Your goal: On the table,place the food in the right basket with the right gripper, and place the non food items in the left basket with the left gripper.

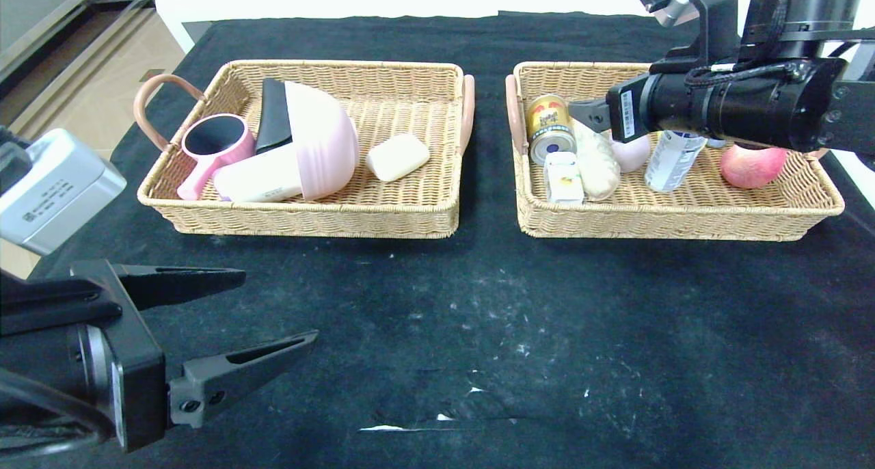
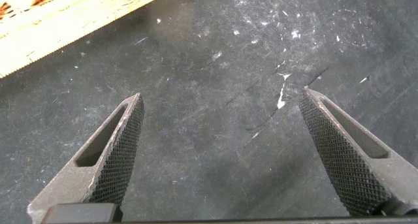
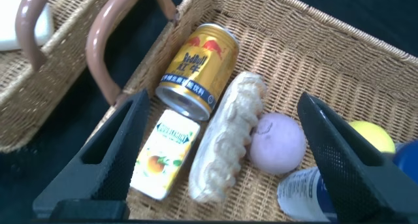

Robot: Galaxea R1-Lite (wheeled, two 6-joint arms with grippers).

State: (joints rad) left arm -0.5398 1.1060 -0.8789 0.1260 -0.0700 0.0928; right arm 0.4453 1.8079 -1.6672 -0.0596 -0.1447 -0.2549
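The right basket (image 1: 677,219) holds a gold can (image 1: 549,127), a small juice box (image 1: 564,176), a long bread roll (image 1: 597,161), a pale purple round item (image 1: 632,152), a white bottle (image 1: 673,160) and a red apple (image 1: 752,166). My right gripper (image 1: 591,117) hangs open and empty just above the can and roll; in the right wrist view it (image 3: 223,98) straddles the roll (image 3: 228,139). The left basket (image 1: 307,216) holds a pink cup (image 1: 215,144), a pink bowl (image 1: 325,137) and a soap bar (image 1: 398,156). My left gripper (image 1: 279,305) is open and empty over the bare cloth.
A black flat item (image 1: 273,117) and a white tube (image 1: 260,182) also lie in the left basket. A yellow round item (image 3: 372,136) shows beside the bottle in the right wrist view. The black cloth (image 1: 519,332) in front of the baskets carries only white scuffs.
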